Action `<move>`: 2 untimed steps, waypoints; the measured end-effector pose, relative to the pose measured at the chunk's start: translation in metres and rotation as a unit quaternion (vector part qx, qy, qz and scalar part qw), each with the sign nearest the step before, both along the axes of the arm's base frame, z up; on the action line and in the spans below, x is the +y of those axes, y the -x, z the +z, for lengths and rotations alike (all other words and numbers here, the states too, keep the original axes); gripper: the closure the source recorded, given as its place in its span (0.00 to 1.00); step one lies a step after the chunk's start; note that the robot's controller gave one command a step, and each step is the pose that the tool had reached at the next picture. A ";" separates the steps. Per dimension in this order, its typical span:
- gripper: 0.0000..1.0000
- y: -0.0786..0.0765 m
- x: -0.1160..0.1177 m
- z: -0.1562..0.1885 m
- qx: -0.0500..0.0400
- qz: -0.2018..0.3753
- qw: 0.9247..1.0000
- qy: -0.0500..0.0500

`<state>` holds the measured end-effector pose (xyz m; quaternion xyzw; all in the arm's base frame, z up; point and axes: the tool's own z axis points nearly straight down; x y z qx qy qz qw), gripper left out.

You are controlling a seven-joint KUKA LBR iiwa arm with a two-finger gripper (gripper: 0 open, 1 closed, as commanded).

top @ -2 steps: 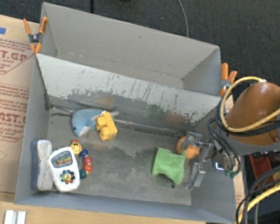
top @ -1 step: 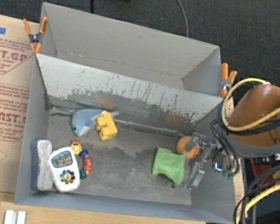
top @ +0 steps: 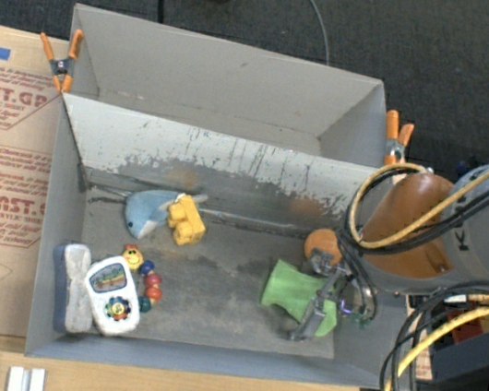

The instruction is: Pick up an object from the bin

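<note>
My gripper (top: 323, 299) hangs low at the right end of the bin, right on top of a green cup-like thing (top: 287, 289) that lies on its side on the floor. The gripper's dark metal parts overlap the green thing's right half and hide it. Just behind the gripper is a round orange part of the wrist.
At the back left lie a blue soft toy (top: 142, 210) and a yellow block toy (top: 187, 220), touching. In the front left corner are a white toy phone with coloured buttons (top: 115, 295) and a pale grey pad (top: 73, 287). The arm and its cables fill the right side.
</note>
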<state>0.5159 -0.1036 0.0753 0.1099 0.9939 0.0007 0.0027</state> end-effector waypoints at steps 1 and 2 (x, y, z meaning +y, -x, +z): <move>1.00 -0.003 0.000 -0.026 -0.006 -0.033 0.999 0.001; 1.00 -0.002 0.000 -0.025 -0.006 -0.038 0.999 0.001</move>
